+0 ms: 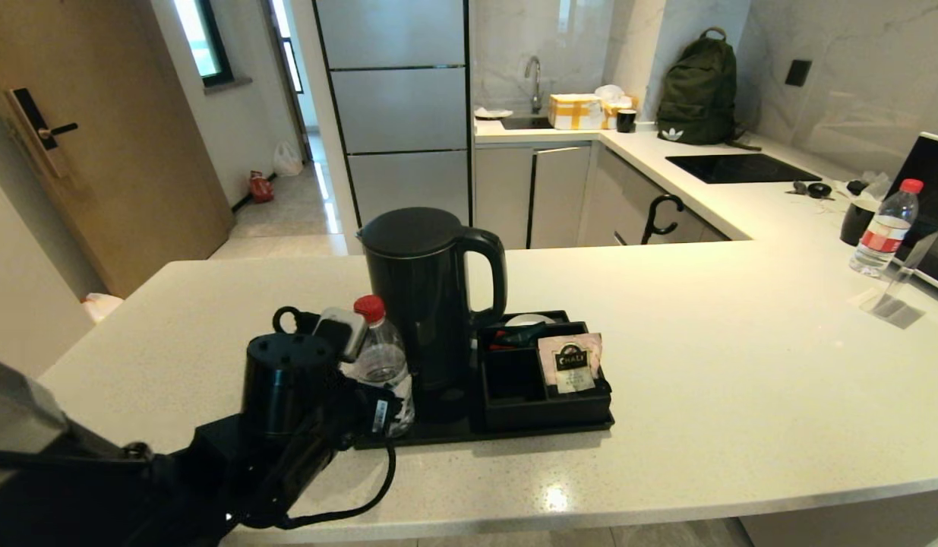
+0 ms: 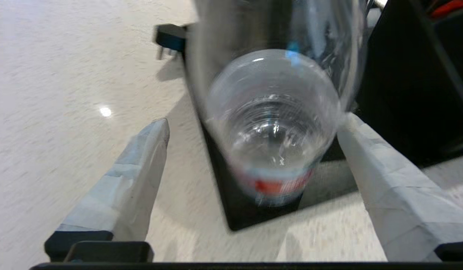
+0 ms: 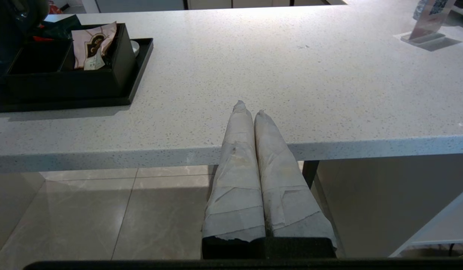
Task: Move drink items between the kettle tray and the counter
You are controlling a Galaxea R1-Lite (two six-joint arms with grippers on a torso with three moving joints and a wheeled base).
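Note:
A clear water bottle (image 1: 383,357) with a red cap stands on the front left corner of the black kettle tray (image 1: 541,430), beside the tall black kettle (image 1: 427,304). My left gripper (image 1: 360,343) is open around the bottle (image 2: 272,127). One finger (image 2: 141,168) stands well clear of it and the other (image 2: 377,180) is close against its side. A pinkish tea sachet (image 1: 571,363) leans in the tray's compartment box (image 1: 514,395). My right gripper (image 3: 250,107) is shut on nothing at the front edge of the counter (image 3: 291,75), right of the tray (image 3: 139,71).
A second red-capped bottle (image 1: 884,228), a black cup (image 1: 856,220) and a clear stand (image 1: 898,292) sit at the counter's far right. The kettle's plug (image 2: 169,37) lies on the counter beside the tray. White counter (image 1: 727,357) spreads right of the tray.

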